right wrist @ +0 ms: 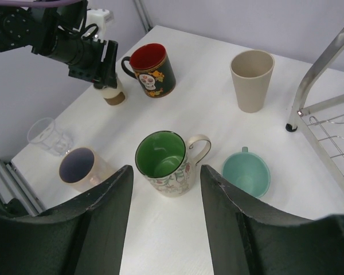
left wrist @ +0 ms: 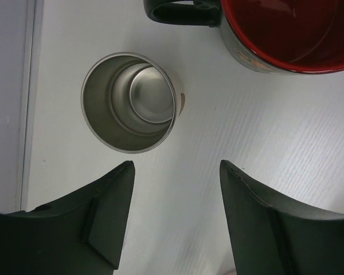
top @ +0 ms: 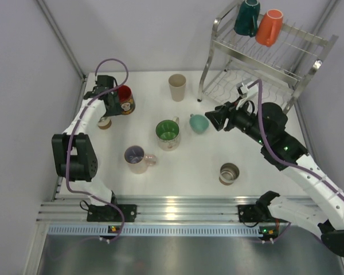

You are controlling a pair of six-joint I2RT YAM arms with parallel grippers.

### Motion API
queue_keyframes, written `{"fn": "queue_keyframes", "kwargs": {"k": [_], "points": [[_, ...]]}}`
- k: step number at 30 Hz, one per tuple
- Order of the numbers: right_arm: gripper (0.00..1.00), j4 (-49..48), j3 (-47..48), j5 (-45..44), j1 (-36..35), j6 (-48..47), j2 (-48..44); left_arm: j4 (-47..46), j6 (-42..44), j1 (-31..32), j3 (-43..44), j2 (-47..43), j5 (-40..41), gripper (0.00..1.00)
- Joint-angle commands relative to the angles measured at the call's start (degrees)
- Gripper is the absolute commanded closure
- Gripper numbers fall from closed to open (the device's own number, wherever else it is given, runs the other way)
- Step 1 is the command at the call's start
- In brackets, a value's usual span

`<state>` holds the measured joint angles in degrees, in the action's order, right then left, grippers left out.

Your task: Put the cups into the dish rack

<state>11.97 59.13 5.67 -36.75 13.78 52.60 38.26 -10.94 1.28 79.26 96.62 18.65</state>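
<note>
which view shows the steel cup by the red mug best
The left wrist view: it looks straight down into the steel cup, with the whole rim and inside clear. In the top view the left gripper hides most of it, and only a sliver shows. The right wrist view shows just its lower part, far off, below that gripper.

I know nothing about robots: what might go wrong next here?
The left claw hovers open over the small steel cup, with the red mug close beside it; a finger coming down could bump the mug or tip the cup. The right claw points at the green-lined mug, and the mint cup sits near enough that it might get knocked.
</note>
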Motion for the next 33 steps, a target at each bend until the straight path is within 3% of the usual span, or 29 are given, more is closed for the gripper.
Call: {"fn": "queue_keyframes", "kwargs": {"k": [1,14,25,28,33], "points": [[0.49,-2.65,0.19,-1.01,-0.60,-1.47,-1.62,-2.93,2.50,-0.57,2.47,2.60,-0.37,0.34],[0.49,-1.77,0.46,-0.75,-0.60,-2.18,-1.36,-2.84,2.33,-2.86,2.82,6.83,0.59,0.43],[0.49,-1.42,0.81,0.66,-0.51,-2.36,-0.30,-2.75,2.41,-3.04,4.32,2.26,0.67,0.38],[0.49,-1.51,0.54,0.74,-0.60,-2.36,-0.22,-2.84,3.38,-3.04,6.07,4.00,3.49,0.38],[0.49,-1.42,0.19,-0.22,-0.60,-2.97,-1.09,-2.84,3.21,-3.48,7.22,8.14,-0.45,0.38]]}}
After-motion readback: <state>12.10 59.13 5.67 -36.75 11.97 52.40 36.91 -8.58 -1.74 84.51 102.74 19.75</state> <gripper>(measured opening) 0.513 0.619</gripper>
